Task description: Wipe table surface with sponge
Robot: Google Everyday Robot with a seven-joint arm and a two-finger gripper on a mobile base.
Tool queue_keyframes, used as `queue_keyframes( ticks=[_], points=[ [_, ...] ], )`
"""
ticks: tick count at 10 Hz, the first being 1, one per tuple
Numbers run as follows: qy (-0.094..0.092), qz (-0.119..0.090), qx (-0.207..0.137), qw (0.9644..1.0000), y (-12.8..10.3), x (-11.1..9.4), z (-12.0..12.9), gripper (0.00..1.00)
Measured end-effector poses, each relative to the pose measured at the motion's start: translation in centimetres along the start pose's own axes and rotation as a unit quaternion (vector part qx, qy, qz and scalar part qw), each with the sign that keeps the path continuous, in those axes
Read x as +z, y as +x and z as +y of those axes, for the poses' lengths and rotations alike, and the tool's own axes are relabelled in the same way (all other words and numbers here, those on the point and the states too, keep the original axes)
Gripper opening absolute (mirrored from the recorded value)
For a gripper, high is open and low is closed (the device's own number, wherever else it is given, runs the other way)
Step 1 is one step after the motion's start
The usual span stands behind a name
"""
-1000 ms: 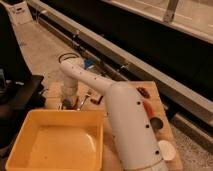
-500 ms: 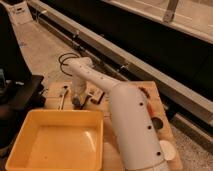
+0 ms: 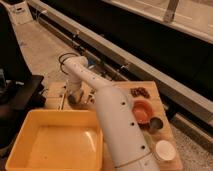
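Reaching forward, pincer low over table surface

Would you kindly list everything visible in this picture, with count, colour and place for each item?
Light brown wooden plank table surface: one, under all items.
Big yellow plastic tub: one, front left of the table.
Orange round bowl: one, right side, beside the arm.
Small dark metallic cup: one, just in front of the orange bowl.
White round dish: one, front right corner.
Dark reddish-brown clustered item: one, right rear of the table; identity unclear.
White robot arm: one, reaching from the front across to the table's left rear.
Tool: one, grey, low over the table's left rear behind the tub; the sponge is not discernible.
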Motion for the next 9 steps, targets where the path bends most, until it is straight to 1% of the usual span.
queue_keyframes(
  ticks=[1, 2, 3, 4, 5, 6, 7, 8, 9],
  points=[
    [0.0, -0.001, -0.008, 1.0, -0.8, 0.1, -0.3, 0.0],
    [-0.001, -0.003, -0.012, 0.9999, -2.2, 0.2, -0.3, 0.0],
    [-0.003, -0.005, -0.014, 0.9999, -3.2, 0.2, -0.2, 0.0],
    [-0.008, -0.008, -0.013, 0.9999, -4.3, 0.1, 0.4, 0.0],
    [-0.011, -0.009, -0.008, 0.9999, -5.0, 0.0, 0.9, 0.0],
    [-0.014, -0.009, 0.0, 0.9999, -5.1, -0.3, 1.6, 0.0],
    [-0.015, -0.008, 0.009, 0.9998, -4.8, -0.5, 2.4, 0.0],
    [-0.015, -0.004, 0.022, 0.9996, -4.1, -0.8, 3.2, 0.0],
    [-0.014, 0.0, 0.029, 0.9995, -3.4, -1.0, 3.5, 0.0]
  ],
)
